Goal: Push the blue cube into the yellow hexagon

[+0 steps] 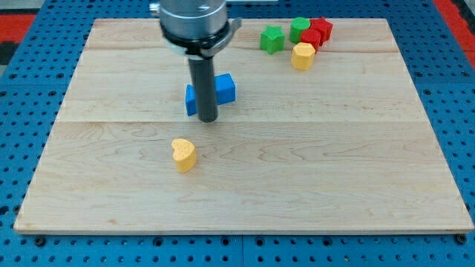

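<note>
Blue cube (220, 92) lies near the centre of the wooden surface (334, 170), well apart from the yellow hexagon (303, 55), which sits toward the view's top right of the cube beside the green (272, 38) and red blocks (318, 32). My tip (207, 119) stands touching the cube's lower-left face, so the hexagon lies beyond the cube, up and to the view's right. The rod hangs vertical; there is no gripper, hence nothing spread or pinching.

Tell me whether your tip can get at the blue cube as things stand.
Probably yes: my tip already stands right at the blue cube, in front of its left part, nothing between them.
</note>
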You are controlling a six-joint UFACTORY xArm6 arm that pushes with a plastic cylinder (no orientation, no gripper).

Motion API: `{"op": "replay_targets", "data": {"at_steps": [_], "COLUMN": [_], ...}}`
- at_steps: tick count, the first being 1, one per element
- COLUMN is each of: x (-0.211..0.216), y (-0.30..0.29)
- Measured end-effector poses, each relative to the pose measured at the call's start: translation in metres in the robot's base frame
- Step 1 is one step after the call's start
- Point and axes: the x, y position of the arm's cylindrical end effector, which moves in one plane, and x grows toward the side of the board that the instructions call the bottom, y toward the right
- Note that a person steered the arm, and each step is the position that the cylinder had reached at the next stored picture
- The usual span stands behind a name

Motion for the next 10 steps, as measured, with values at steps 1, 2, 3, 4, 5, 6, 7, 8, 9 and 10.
{"op": "replay_targets", "data": {"at_steps": [1, 2, 3, 4, 5, 6, 7, 8, 9, 10], "x": [-0.051, -0.058, -0.050, -0.028, -0.030, -0.066, -0.085, -0.084, -0.084, -0.083], "y": [-0.022, 0.027, 0.030, 0.041, 0.085, 0.136, 0.159, 0.159, 0.159, 0.159]}}
